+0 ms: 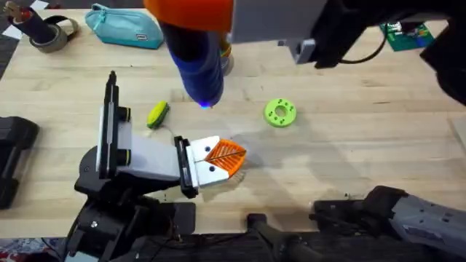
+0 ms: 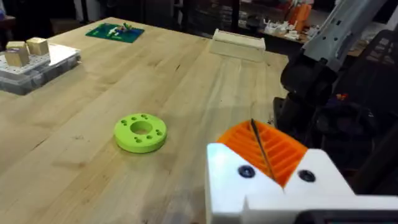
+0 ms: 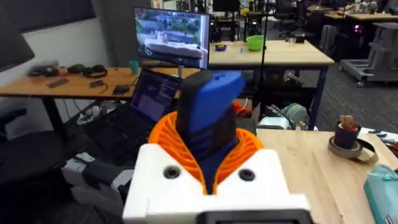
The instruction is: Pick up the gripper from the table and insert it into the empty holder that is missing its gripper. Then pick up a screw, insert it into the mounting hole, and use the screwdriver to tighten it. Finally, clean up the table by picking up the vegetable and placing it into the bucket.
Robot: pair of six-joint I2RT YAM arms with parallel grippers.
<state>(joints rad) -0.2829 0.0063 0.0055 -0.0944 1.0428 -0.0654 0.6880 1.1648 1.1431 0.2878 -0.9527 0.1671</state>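
The holder (image 1: 145,156), a white wedge with a black end plate, lies low at the table's front left. The white, orange-padded gripper (image 1: 222,156) sits in the end plate as my left gripper (image 2: 264,152), its pads shut together. My right gripper (image 1: 191,14) is raised close under the camera and shut on the screwdriver (image 3: 208,118). The screwdriver's blue lower section (image 1: 204,76) hangs above the table, behind the holder, with its tip lit. The yellow-green vegetable (image 1: 157,114) lies beside the holder's back plate. The bucket (image 1: 228,62) is mostly hidden behind the screwdriver. The screw is out of view.
A green ring disc (image 1: 279,112) lies right of centre, also seen as the disc (image 2: 140,132) ahead of the left gripper. A teal pouch (image 1: 124,25) and a tape roll (image 1: 51,33) sit at the back left. A green board (image 1: 404,33) is at the back right.
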